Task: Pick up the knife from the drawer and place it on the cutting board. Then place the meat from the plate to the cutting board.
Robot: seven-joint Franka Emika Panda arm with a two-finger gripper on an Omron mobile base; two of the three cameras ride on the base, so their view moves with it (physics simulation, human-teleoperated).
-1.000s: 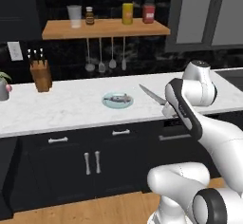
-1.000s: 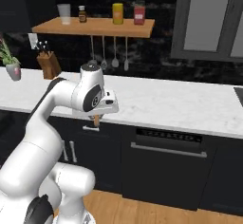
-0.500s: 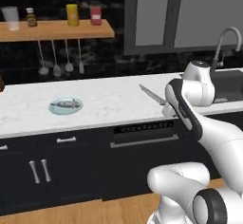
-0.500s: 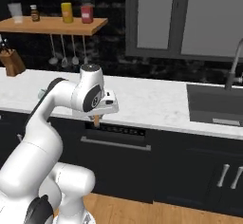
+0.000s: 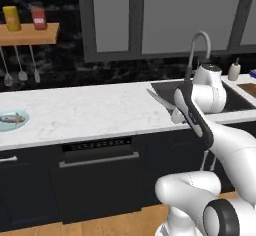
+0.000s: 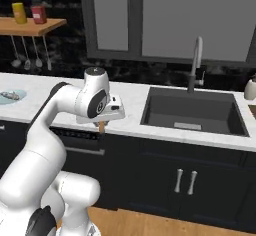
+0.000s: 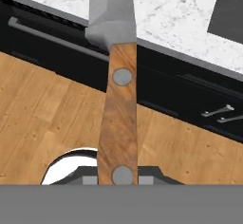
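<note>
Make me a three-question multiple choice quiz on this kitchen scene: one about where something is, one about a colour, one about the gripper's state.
1. Where is the meat?
A. in the sink
B. on the plate
C. on the floor

2. What colour is the knife's handle?
A. black
B. white
C. orange-brown wood

3. What is the gripper doing?
A. shut on the knife
B. open above the faucet
C. shut on a spoon

Answers:
1 B: the meat lies on the plate at the counter's left end.
2 C: the hand view shows the knife with a brown wooden handle with two silver rivets.
3 A: the gripper is shut on the knife, whose blade points out over the counter beside the sink.
</note>
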